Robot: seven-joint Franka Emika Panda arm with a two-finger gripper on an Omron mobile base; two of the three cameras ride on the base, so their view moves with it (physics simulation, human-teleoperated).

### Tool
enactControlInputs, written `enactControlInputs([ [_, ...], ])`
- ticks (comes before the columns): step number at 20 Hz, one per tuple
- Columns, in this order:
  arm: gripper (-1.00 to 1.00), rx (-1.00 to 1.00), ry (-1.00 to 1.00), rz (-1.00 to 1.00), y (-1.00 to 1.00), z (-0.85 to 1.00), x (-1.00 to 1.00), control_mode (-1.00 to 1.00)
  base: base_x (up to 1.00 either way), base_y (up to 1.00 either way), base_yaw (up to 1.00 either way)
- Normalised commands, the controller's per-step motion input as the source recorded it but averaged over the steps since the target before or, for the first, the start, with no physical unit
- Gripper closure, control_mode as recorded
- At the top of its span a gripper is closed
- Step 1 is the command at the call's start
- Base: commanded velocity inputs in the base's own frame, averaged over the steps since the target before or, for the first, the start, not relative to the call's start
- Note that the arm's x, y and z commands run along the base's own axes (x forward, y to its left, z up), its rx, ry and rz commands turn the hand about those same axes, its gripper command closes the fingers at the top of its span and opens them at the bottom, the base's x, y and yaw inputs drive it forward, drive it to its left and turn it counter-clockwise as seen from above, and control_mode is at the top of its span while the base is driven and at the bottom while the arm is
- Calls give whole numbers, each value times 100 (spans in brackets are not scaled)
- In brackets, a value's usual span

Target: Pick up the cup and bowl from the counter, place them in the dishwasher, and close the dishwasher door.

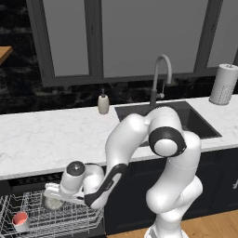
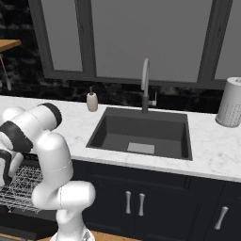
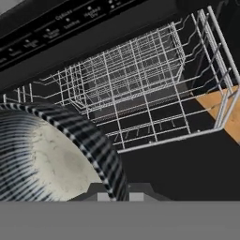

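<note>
1. Reaching low over the pulled-out wire rack [image 1: 51, 218] of the dishwasher [image 1: 28, 183], beneath the counter [image 1: 42, 135].
2. Carrying the bowl [image 1: 52, 201] at the gripper [image 1: 50, 194], fingers clamped on the bowl's rim, judging by the hand view, where the bowl [image 3: 47, 159] is looming close with its speckled inside showing.
3. Hanging just above the rack; touching it or not, cannot tell.
4. Sitting upright in the rack's near left part: the cup [image 1: 20, 220], red top up.
5. Standing on the counter behind: soap bottle [image 1: 103, 103], faucet [image 1: 160, 76], paper towel roll [image 1: 223, 84].
</note>
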Motion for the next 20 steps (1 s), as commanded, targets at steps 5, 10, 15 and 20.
enactControlInputs([
  [5,100,-5,26,0,0,21,6,-100,0,0,0],
  [10,100,-6,41,0,0,7,15,-100,0,0,0],
  [15,100,0,19,0,0,0,6,-100,0,0,0],
  [20,100,0,0,0,0,0,41,-100,0,0,0],
])
